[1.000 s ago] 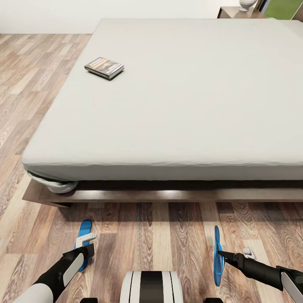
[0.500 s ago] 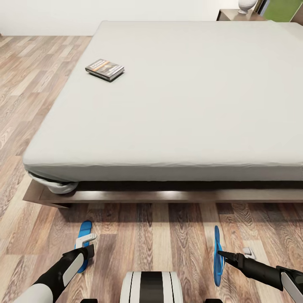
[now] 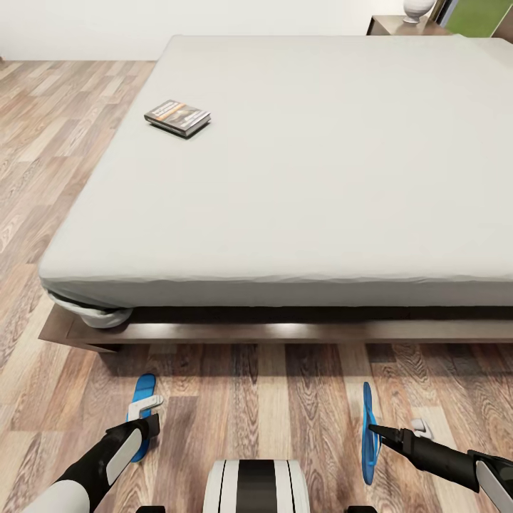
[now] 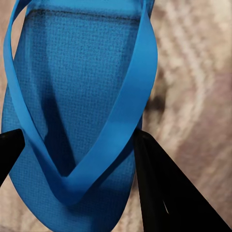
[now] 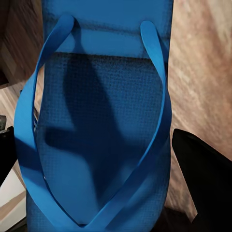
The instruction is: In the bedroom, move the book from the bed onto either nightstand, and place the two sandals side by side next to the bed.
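The book (image 3: 178, 116) lies flat on the bed's grey mattress (image 3: 320, 164), near its far left side. On the wood floor in front of the bed, my left gripper (image 3: 144, 417) is shut on a blue sandal (image 3: 143, 390) that lies flat; its dark fingers (image 4: 159, 188) press the sole (image 4: 82, 82) from both sides. My right gripper (image 3: 372, 429) is shut on the other sandal (image 3: 368, 410), which stands on its edge; the sole (image 5: 101, 121) sits between its fingers (image 5: 203, 183). A nightstand (image 3: 395, 24) shows at the bed's far right corner.
The bed's dark wooden frame (image 3: 285, 331) juts out low in front of me. A white vase (image 3: 417, 8) stands on the nightstand. Open plank floor (image 3: 50, 142) runs along the bed's left side. My own base (image 3: 256, 484) is between the arms.
The whole picture has shifted slightly downward, so the camera moved. Both arms and both sandals stay where they were.
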